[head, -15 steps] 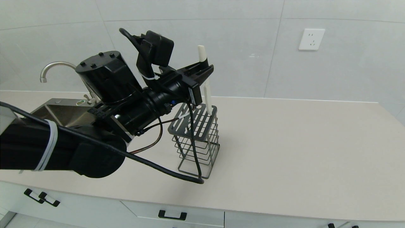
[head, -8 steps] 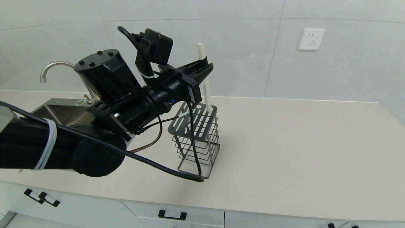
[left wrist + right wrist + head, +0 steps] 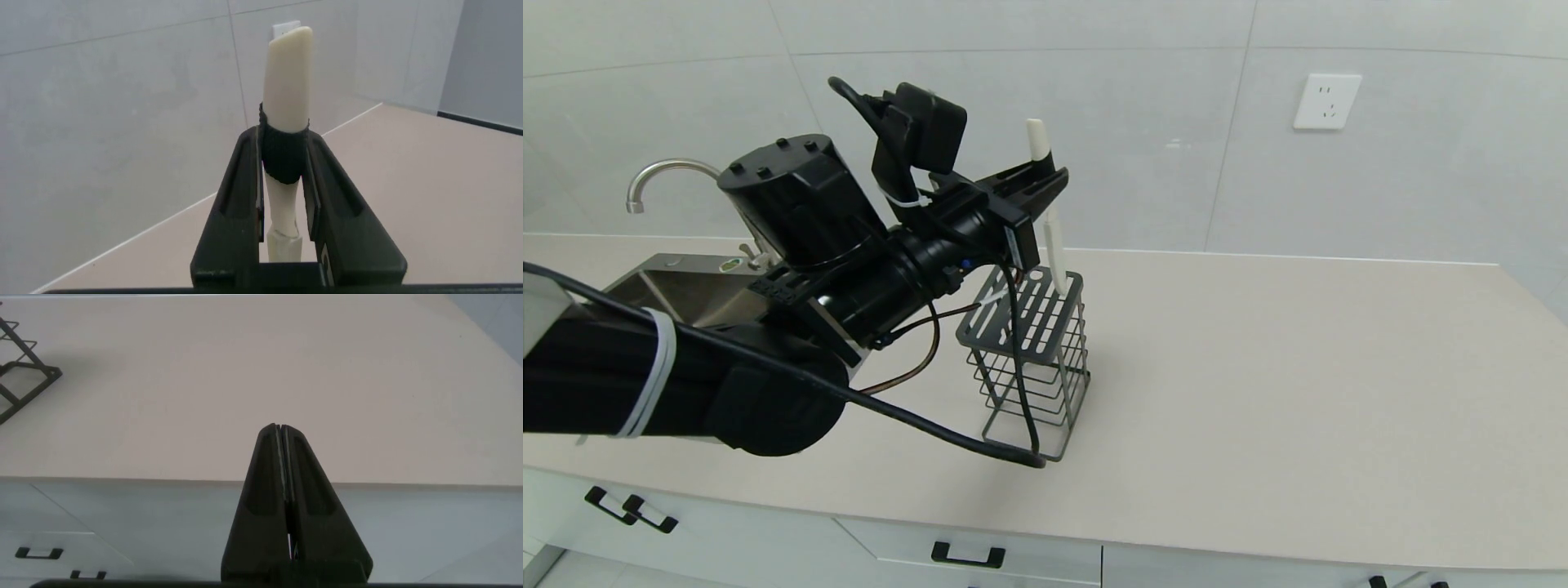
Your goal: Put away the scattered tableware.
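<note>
A cream utensil (image 3: 288,73) with a black band is clamped in the left gripper (image 3: 284,155); farther off, a beige countertop (image 3: 433,163) and a grey tiled wall (image 3: 122,122) are seen.

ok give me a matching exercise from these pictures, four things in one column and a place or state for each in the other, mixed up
1. white utensil
2. wire rack
3. right gripper
4. wall socket

A. shut, holding nothing
B. on the tiled wall
C. standing on the counter, near the sink
D. clamped upright in the left gripper

Pairs: 1-D, 2-C, 3-A, 4-B
</note>
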Tool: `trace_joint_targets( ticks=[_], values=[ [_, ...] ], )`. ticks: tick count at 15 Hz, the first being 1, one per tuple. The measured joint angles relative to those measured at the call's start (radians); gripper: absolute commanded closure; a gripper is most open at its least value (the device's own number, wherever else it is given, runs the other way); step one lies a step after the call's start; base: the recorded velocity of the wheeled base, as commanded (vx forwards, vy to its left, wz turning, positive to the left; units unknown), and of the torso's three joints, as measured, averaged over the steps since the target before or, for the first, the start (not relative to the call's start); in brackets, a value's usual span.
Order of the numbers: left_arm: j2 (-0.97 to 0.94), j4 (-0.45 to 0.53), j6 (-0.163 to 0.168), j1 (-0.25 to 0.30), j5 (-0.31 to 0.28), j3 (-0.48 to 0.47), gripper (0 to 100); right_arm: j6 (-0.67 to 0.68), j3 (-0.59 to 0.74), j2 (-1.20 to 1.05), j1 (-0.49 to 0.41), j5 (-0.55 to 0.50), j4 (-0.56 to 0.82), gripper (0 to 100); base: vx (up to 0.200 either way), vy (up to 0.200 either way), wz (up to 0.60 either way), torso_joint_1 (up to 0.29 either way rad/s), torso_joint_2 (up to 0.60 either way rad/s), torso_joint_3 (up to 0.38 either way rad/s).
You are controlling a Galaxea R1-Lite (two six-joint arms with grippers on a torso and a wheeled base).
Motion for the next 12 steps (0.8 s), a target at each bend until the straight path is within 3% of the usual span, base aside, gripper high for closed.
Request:
trace_joint_targets(
  ticks=[12],
  values=[
    [0.001,-0.007,0.000,-0.008,-0.007,0.039,100,0.000,0.000,0.000,0.000,0.000,0.000,100,0.000,0.000,0.00,0.000,0.00,0.000]
  ],
)
